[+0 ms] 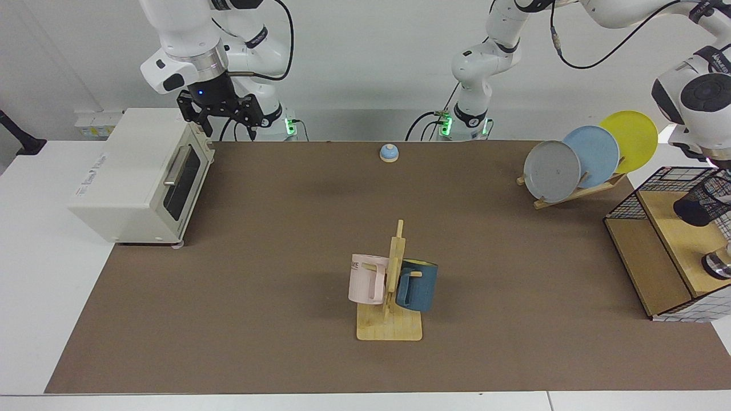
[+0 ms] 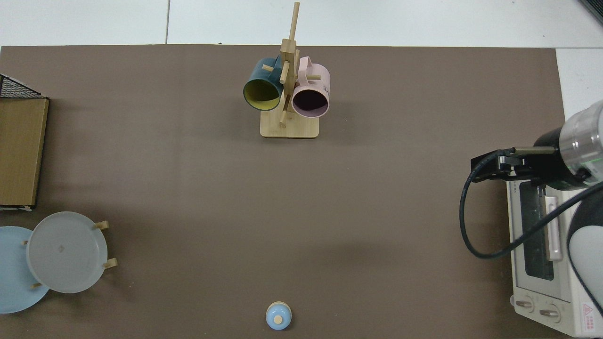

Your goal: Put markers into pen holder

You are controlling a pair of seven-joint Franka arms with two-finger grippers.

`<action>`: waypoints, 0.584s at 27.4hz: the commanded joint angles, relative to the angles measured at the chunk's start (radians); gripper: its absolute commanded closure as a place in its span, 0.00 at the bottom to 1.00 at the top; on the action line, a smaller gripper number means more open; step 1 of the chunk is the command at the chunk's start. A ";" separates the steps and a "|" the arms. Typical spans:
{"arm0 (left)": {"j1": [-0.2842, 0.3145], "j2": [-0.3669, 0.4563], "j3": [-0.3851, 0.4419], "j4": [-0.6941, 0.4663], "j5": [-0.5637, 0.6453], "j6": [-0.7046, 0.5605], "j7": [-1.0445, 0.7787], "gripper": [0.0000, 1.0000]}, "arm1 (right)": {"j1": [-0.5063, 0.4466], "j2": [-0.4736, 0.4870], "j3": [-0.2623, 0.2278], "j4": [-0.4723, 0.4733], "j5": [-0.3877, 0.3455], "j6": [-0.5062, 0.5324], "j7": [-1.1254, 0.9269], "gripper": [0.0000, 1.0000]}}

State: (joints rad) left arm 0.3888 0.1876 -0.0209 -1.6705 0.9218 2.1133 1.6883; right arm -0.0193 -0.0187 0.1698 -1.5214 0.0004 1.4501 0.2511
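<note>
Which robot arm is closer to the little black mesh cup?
Left. The left arm hangs right above the small black wire-mesh pen holder on the wooden shelf; the right gripper waits far across, above the white toaster oven.

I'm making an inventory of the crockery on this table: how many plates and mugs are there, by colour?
Grey plate: 1
Blue plate: 1
Yellow plate: 1
Pink mug: 1
Dark blue mug: 1
Total: 5
</note>
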 commanded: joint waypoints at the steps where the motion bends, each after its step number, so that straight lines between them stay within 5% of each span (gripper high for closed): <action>1: -0.123 -0.071 0.093 0.005 -0.067 -0.074 0.036 0.34 | -0.014 -0.017 0.008 -0.014 0.006 0.000 -0.019 0.00; 8: -0.278 -0.166 0.232 0.003 -0.270 -0.091 0.036 0.30 | -0.014 -0.017 0.008 -0.014 0.006 0.000 -0.019 0.00; 16: -0.415 -0.200 0.301 0.080 -0.517 -0.304 -0.007 0.16 | -0.014 -0.017 0.008 -0.014 0.006 0.000 -0.019 0.00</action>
State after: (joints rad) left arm 0.0588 -0.0009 0.2175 -1.6381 0.5229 1.9157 1.7033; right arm -0.0193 -0.0187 0.1698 -1.5214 0.0004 1.4501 0.2511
